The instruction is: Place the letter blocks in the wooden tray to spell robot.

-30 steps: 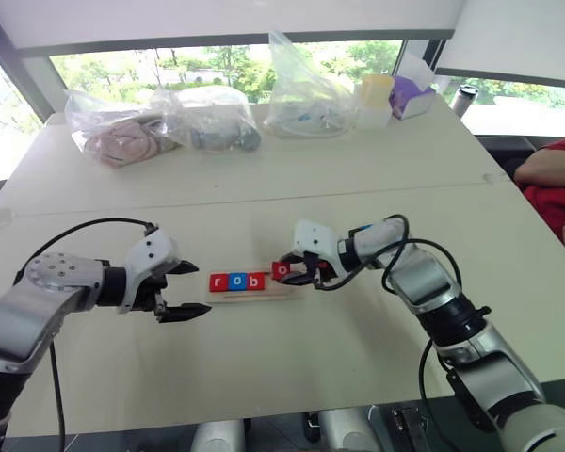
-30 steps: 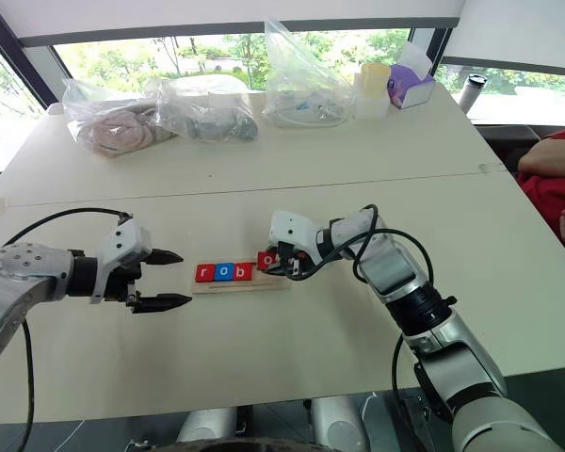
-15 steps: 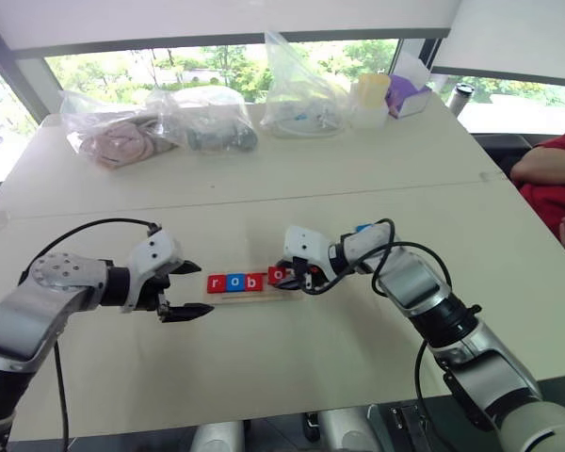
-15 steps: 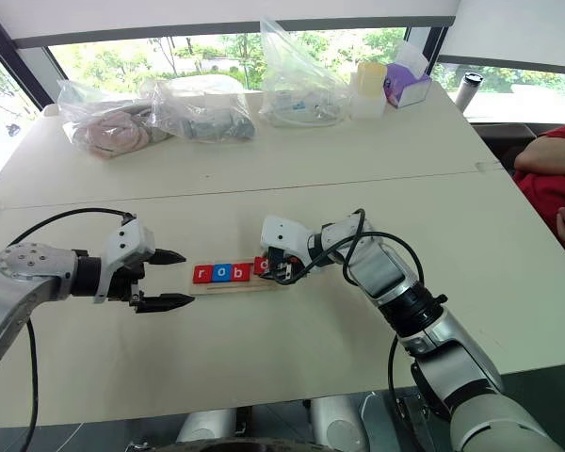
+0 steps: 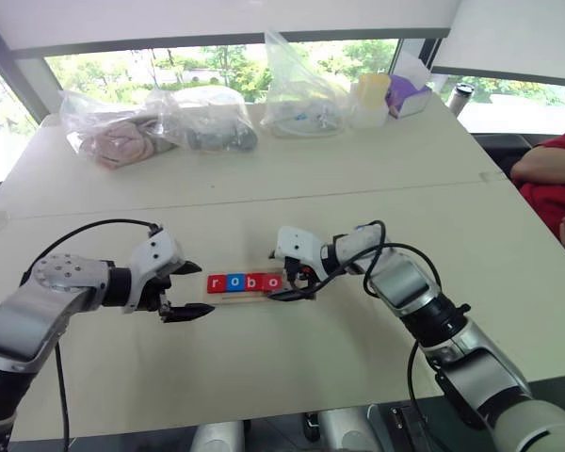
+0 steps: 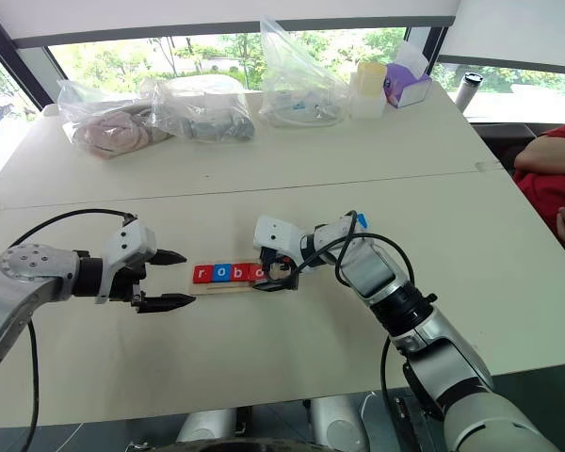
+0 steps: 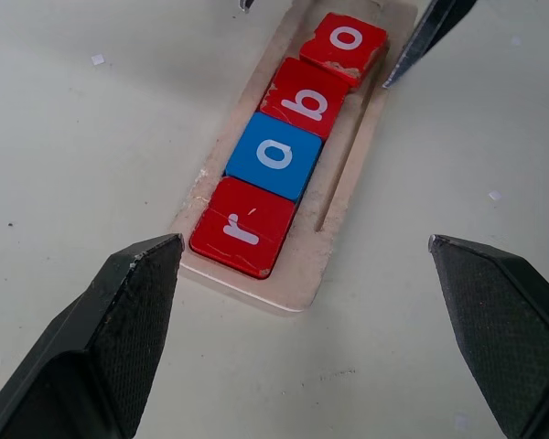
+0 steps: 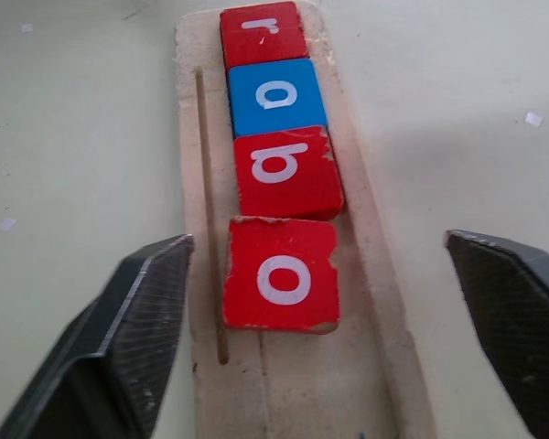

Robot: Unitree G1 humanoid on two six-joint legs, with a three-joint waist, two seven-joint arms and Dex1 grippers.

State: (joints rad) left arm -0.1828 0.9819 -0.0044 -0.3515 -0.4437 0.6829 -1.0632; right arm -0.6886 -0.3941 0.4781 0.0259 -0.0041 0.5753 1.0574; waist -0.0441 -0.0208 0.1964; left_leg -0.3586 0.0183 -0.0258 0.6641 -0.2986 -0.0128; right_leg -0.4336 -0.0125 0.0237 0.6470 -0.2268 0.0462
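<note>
Four letter blocks (image 8: 279, 174), r-o-b-o, lie in the wooden tray (image 8: 382, 311); right pincer (image 5: 291, 282) straddles it, spread wide and empty; left pincer (image 5: 190, 291) likewise wide.

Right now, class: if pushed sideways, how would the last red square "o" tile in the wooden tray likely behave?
The red square "o" tile looks flat and rigid, so it would probably slide, not roll. The light-wood tray's low edges might not stop it. Chipped corners hint it scuffs.
</note>
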